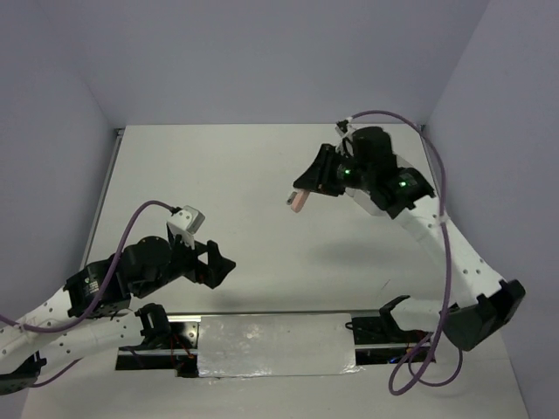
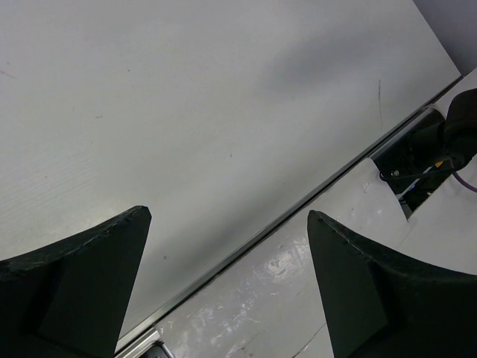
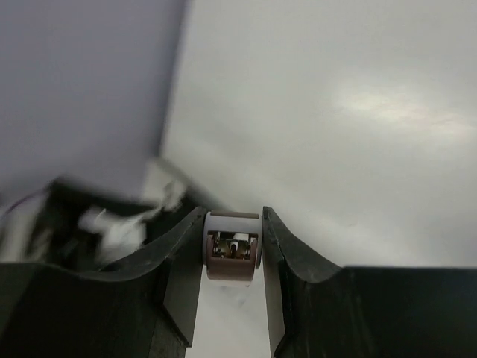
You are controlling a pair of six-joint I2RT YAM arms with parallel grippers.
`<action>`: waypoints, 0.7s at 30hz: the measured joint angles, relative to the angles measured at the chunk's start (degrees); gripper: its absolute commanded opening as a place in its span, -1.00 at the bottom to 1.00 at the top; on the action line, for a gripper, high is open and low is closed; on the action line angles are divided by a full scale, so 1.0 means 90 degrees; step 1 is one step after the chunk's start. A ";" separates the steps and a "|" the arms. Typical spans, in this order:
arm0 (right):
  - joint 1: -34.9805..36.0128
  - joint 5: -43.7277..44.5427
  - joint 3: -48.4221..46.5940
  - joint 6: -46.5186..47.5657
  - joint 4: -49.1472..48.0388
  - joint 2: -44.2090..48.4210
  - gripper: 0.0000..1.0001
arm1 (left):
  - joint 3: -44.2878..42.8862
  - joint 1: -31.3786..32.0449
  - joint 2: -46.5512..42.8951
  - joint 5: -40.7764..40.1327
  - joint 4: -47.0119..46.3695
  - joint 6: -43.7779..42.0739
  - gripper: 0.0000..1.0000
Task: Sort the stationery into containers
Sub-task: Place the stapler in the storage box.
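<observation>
My right gripper (image 1: 303,192) is shut on a small pink and brown stationery piece (image 1: 298,201), held in the air above the middle right of the table. In the right wrist view the piece (image 3: 232,255) sits clamped between my two black fingers, brown with a white band and a small open window. My left gripper (image 1: 224,264) is open and empty, well above the table's near left part. In the left wrist view its fingers (image 2: 89,253) stand wide apart with bare table between them. The white tray is partly hidden behind my right gripper and the other stationery is out of view.
A grey taped plate (image 1: 275,343) covers the near edge between the arm bases, with a metal rail (image 2: 298,205) along it. Purple cables (image 1: 445,288) loop by the right arm. Walls enclose the white table (image 1: 244,175) on the left, back and right.
</observation>
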State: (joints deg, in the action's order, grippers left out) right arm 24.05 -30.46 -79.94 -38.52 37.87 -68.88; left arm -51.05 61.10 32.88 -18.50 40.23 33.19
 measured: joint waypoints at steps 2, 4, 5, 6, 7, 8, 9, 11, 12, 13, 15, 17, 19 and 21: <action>0.0474 0.1928 0.0389 0.0007 -0.0097 -0.0304 -1.00 | 0.0027 0.0000 -0.0007 0.0024 -0.0010 0.0000 0.99; 0.0410 0.3259 0.0920 0.0007 -0.0175 -0.0364 -1.00 | 0.0068 0.0000 -0.0010 0.0046 -0.0044 -0.0002 0.99; 0.0318 0.3847 0.1141 0.0007 -0.0175 -0.0362 -1.00 | 0.0080 0.0000 -0.0010 0.0051 -0.0044 -0.0005 0.99; 0.0233 0.4235 0.1231 0.0005 -0.0158 -0.0359 -1.00 | 0.0083 0.0000 -0.0007 0.0051 -0.0044 -0.0005 0.99; 0.0168 0.4490 0.1243 0.0007 -0.0163 -0.0359 -1.00 | 0.0083 0.0000 -0.0010 0.0051 -0.0046 -0.0002 0.99; 0.0138 0.4624 0.1243 0.0007 -0.0236 -0.0335 -1.00 | 0.0083 0.0000 -0.0010 0.0049 -0.0046 -0.0002 0.99; 0.0136 0.4663 0.1241 0.0007 -0.0316 -0.0279 -1.00 | 0.0083 0.0000 -0.0007 0.0049 -0.0046 -0.0002 0.99; 0.0124 0.4554 0.1217 0.0007 -0.0457 -0.0068 -1.00 | 0.0083 0.0000 -0.0005 0.0046 -0.0046 0.0000 0.99; 0.0107 0.4500 0.1209 0.0007 -0.0556 0.0061 -1.00 | 0.0083 0.0000 -0.0005 0.0041 -0.0044 0.0002 0.99; 0.0068 0.4476 0.1212 0.0007 -0.0678 0.0189 -1.00 | 0.0083 0.0000 -0.0005 0.0041 -0.0044 0.0002 0.99; -0.0107 0.4636 0.1214 0.0007 -0.0996 0.0389 -1.00 | 0.0083 0.0000 -0.0007 0.0041 -0.0046 0.0002 0.99; -0.0408 0.5168 0.1209 0.0007 -0.1396 0.0425 -0.99 | 0.0083 0.0000 -0.0012 0.0044 -0.0049 0.0002 0.99; -0.1020 0.5736 0.0901 0.0005 -0.1457 0.0117 -0.98 | 0.0083 0.0000 -0.0015 0.0044 -0.0046 0.0002 0.99; -0.1753 0.6178 0.0396 0.0007 -0.1462 -0.0386 -0.92 | 0.0083 0.0000 -0.0015 0.0041 -0.0044 0.0002 0.99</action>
State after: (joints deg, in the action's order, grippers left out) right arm 8.27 25.15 -76.38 -38.46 24.71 -72.36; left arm -50.30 61.10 32.75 -18.13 39.83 33.21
